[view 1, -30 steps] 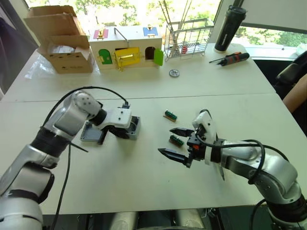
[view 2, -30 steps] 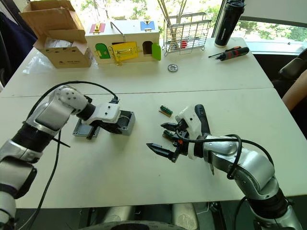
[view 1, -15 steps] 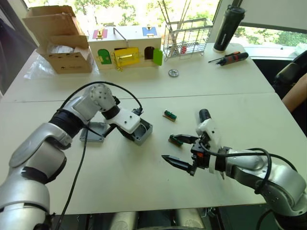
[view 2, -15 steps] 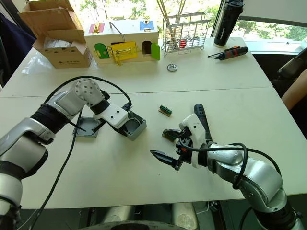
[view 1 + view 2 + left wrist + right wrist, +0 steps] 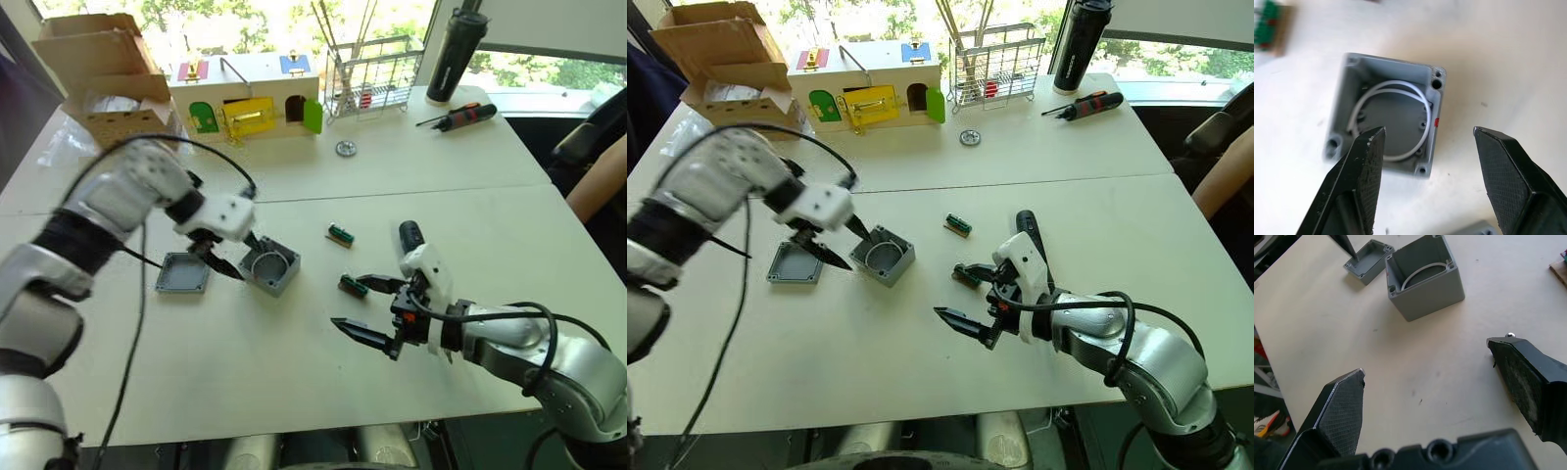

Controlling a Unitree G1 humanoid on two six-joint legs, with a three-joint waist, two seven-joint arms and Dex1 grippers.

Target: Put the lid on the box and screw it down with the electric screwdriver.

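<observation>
both jaws gape empty: left gripper [image 5: 227, 257] beside the open box [image 5: 269, 268], right gripper [image 5: 364, 305] mid-frame; lid [image 5: 183, 273] lies apart, nothing screwed yet.

A white table [image 5: 294, 372] with many small things laid on it.

Near the middle, an open grey box [image 5: 269, 267] is set beside a flat grey lid [image 5: 183, 273]. Two small green parts [image 5: 340, 234] [image 5: 353, 286] are seen close by. Along the far edge, a cardboard carton [image 5: 98, 73], a wooden box with coloured doors [image 5: 245, 96], a wire rack [image 5: 372, 73], a black bottle [image 5: 443, 57] and a red-and-black screwdriver [image 5: 457, 117] are lined up.
</observation>
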